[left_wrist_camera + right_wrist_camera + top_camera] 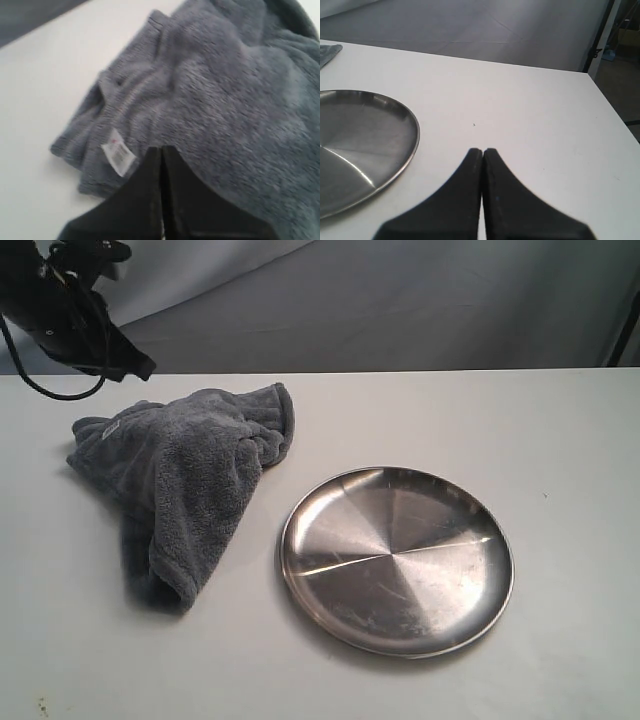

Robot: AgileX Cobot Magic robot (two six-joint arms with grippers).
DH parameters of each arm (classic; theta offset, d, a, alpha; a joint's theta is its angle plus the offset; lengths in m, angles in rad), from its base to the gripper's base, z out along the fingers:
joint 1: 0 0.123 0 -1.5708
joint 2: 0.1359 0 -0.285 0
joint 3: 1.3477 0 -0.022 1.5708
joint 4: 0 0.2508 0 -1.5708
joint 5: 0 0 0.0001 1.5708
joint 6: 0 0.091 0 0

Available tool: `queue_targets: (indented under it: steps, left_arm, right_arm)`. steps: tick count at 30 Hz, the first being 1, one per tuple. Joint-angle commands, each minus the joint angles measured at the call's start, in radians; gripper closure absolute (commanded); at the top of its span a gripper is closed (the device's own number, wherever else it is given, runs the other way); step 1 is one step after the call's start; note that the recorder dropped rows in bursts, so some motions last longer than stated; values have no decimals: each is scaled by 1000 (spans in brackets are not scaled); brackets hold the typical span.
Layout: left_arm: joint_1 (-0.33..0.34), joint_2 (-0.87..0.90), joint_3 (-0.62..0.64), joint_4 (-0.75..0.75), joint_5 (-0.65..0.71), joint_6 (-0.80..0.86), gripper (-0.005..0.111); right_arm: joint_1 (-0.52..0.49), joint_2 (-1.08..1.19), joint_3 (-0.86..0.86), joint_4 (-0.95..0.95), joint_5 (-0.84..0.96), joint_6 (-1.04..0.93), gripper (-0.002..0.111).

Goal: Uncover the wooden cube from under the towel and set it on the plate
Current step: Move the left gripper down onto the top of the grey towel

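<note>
Left gripper (pixel 162 150) is pinched shut with nothing in it, tips over the towel (pixel 190 475) next to its white tag (pixel 118 152). Right gripper (pixel 483 151) is clamped shut and empty too, over bare table (pixel 530 110) near the plate (pixel 397 558). Towel's bunched up left of the plate, not touching. Cube's out of sight.

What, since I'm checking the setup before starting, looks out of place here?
Only the towel: it lies crumpled in a lumpy heap left of the plate, not flat. Nothing looks spilled or broken.
</note>
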Motion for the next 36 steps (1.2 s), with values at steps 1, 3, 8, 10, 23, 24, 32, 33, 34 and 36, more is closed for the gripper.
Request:
queue_targets:
  steps: [1, 3, 8, 10, 23, 24, 32, 33, 34, 36]
  left_arm:
    - [-5, 15, -13, -216, 151, 177, 107]
    - [-5, 21, -13, -346, 173, 260, 107]
    - [-5, 27, -13, -613, 112, 375, 107]
    - [-5, 27, -13, -688, 34, 415, 107]
    - [-5, 29, -13, -519, -291, 492, 107]
    - [-5, 29, -13, -465, -282, 471, 107]
    - [-5, 29, -13, -74, -95, 275, 100]
    - [-5, 29, -13, -53, -71, 249, 99]
    - [-5, 29, -13, -48, -51, 234, 98]
    - [-5, 29, -13, -47, -28, 225, 95]
  right_arm:
    - [-9, -6, 2, -4, -1, -4, 108]
    - [-9, -6, 2, -4, -1, -4, 108]
    - [-9, -6, 2, -4, -1, -4, 108]
    - [-9, -6, 2, -4, -1, -4, 108]
    - [-9, -6, 2, -4, -1, -4, 108]
    - [-9, -6, 2, -4, -1, -4, 108]
    - [-9, -6, 2, -4, -1, -4, 108]
    - [-9, -6, 2, -4, -1, -4, 108]
    - [-9, -6, 2, -4, -1, -4, 108]
    - [-9, -6, 2, -4, -1, -4, 108]
